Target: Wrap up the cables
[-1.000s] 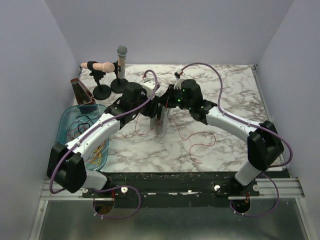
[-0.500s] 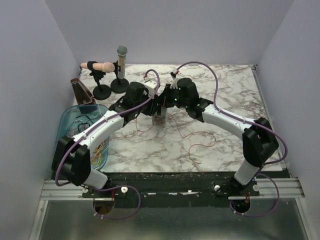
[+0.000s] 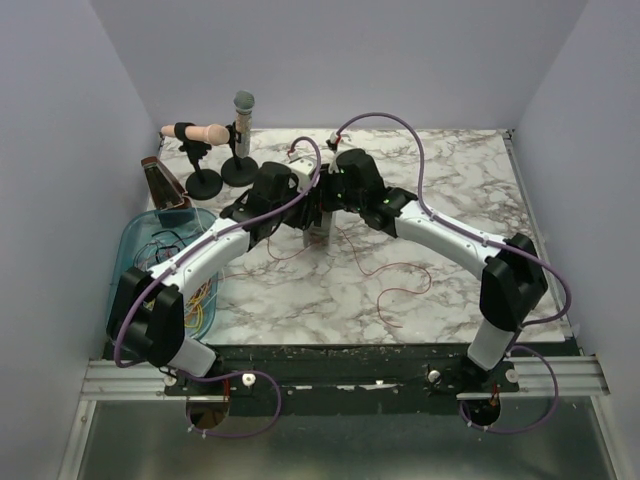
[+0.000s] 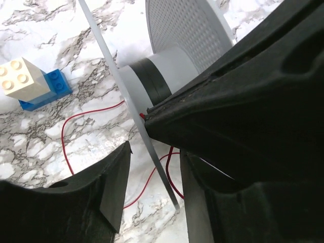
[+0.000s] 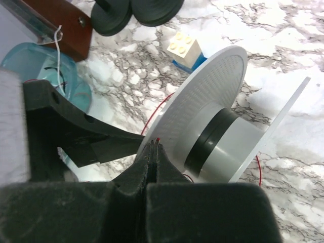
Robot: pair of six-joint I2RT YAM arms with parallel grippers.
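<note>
A pale grey spool [image 3: 318, 224] stands on edge mid-table between both grippers. In the left wrist view the rim of its thin flange [image 4: 132, 109] passes between my left gripper's [image 4: 154, 169] fingers, close to the right one, with a gap on the left; the jaws are open. My right gripper [image 5: 157, 144] is shut on the tip of a dark red cable [image 5: 158, 139], pressed against the perforated flange [image 5: 202, 96]. The cable's remaining length [image 3: 400, 290] trails loose over the marble toward the front right. Loops of it lie under the spool [image 4: 76, 119].
A blue tray [image 3: 135, 240] at the left holds several coloured cables. Two microphone stands [image 3: 238, 140] and a brown metronome [image 3: 160, 180] stand at the back left. A white-on-blue toy block [image 4: 23, 81] lies beside the spool.
Both grippers and the spool have shifted slightly. The left jaws have narrowed around the flange. The right gripper stays shut on the cable tip.
</note>
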